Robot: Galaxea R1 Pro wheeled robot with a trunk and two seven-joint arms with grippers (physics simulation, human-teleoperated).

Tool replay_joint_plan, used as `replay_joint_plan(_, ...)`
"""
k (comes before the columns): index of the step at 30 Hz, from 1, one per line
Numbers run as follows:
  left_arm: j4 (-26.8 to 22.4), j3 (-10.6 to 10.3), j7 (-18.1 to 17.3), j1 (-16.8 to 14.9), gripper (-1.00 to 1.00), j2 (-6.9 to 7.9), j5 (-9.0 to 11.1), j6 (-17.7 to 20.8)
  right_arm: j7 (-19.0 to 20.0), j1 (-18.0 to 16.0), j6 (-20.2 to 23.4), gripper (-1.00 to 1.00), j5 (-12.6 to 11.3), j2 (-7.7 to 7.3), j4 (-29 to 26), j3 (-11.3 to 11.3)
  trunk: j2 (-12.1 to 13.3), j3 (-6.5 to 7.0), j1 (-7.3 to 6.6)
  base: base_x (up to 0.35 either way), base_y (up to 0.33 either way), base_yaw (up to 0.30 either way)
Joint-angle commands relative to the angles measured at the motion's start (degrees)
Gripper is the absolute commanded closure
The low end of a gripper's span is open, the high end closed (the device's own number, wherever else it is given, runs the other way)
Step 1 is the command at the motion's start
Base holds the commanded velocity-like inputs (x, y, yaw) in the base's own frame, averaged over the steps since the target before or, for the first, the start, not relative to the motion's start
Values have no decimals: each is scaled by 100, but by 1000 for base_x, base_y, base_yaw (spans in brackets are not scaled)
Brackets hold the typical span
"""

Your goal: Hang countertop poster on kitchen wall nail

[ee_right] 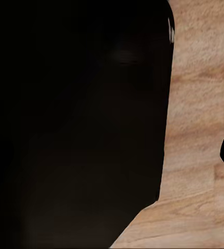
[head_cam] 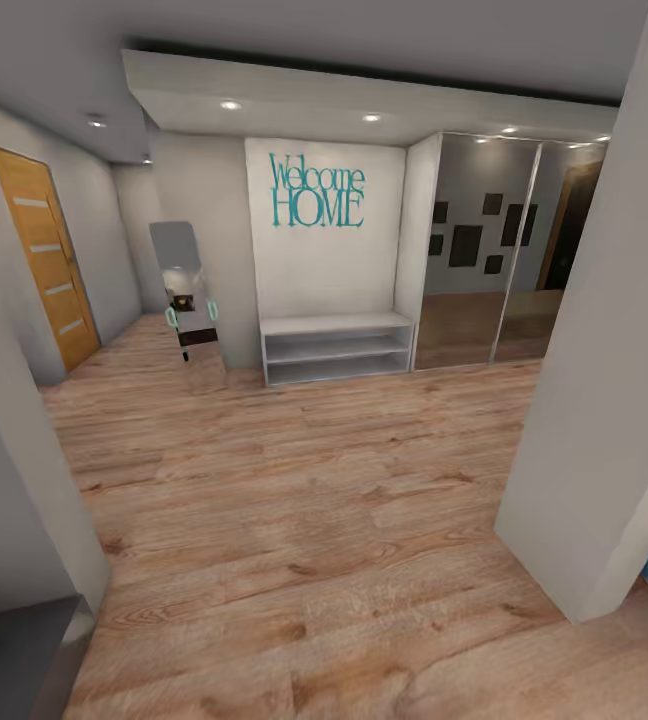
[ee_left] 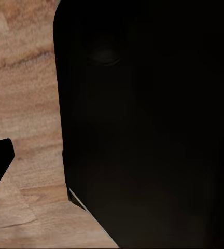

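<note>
We face entry hall – wood floor [head_cam: 344,520], teal "Welcome HOME" lettering [head_cam: 317,190], white bench [head_cam: 336,346]; claw openness, contents – we cannot tell.

Smooth matte black robot body [ee_left: 148,124], thin pale edge

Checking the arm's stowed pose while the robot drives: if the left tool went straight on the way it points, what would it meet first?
Probably the wooden floor, which the left wrist view shows beyond a large dark body close to the camera. Depth is unclear, and the tool's own state cannot be told.
</note>
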Motion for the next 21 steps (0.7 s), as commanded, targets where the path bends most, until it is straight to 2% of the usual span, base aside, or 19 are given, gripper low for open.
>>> replay_joint_plan(1, 0, 0, 0, -1, -100, 0, 0, 0, 0, -1, 0, -100, 0, 0, 0, 0, -1, -3, 0, 0, 0, 0)
replay_joint_plan(6, -161, -16, 8, 62, -100, -137, 50, -45, 19, -91, -19, -100, -10, 22, -38, -11, -1, -3, 0, 0, 0, 0)
replay_joint_plan(21, -167, -16, 8, 62, -100, -137, 50, -45, 19, -91, -19, -100, -10, 22, -38, -11, -1, -3, 0, 0, 0, 0)
